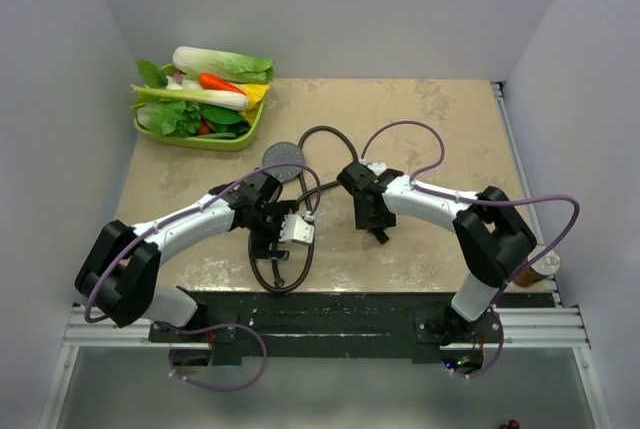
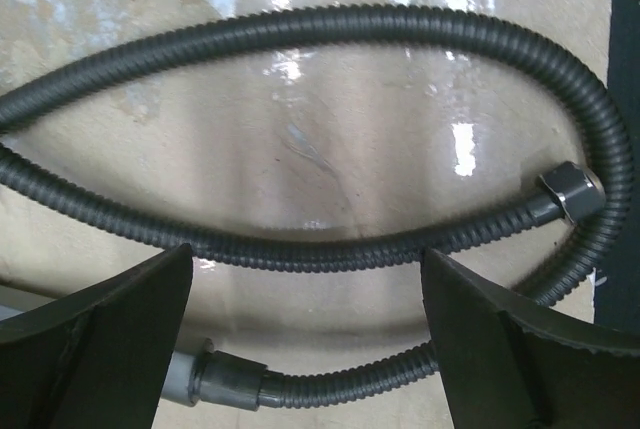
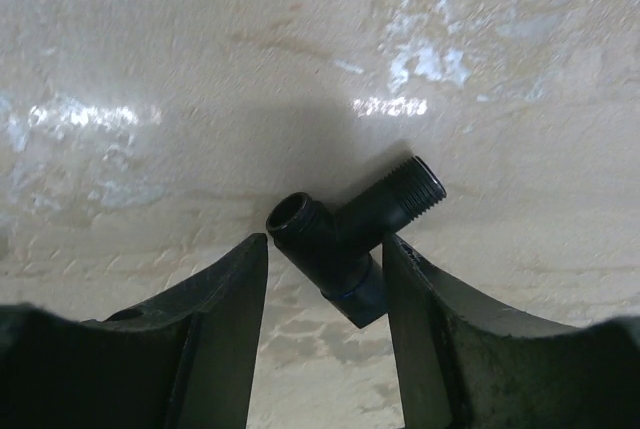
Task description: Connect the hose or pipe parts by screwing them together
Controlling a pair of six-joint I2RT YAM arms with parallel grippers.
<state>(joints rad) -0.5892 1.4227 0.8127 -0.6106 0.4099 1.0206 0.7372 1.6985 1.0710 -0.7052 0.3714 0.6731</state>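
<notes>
On the beige marbled table [image 1: 450,119], the left gripper [image 2: 305,284] hung fully spread, the hose [image 2: 300,24] looping between and beyond its fingers. The right gripper [image 3: 325,249] straddled a black threaded tee fitting [image 3: 350,234]; whether its fingers pinched it was unclear.

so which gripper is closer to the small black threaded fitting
Right. The right gripper straddles the fitting; the left gripper hangs open over the hose loop, apart from it.
</notes>
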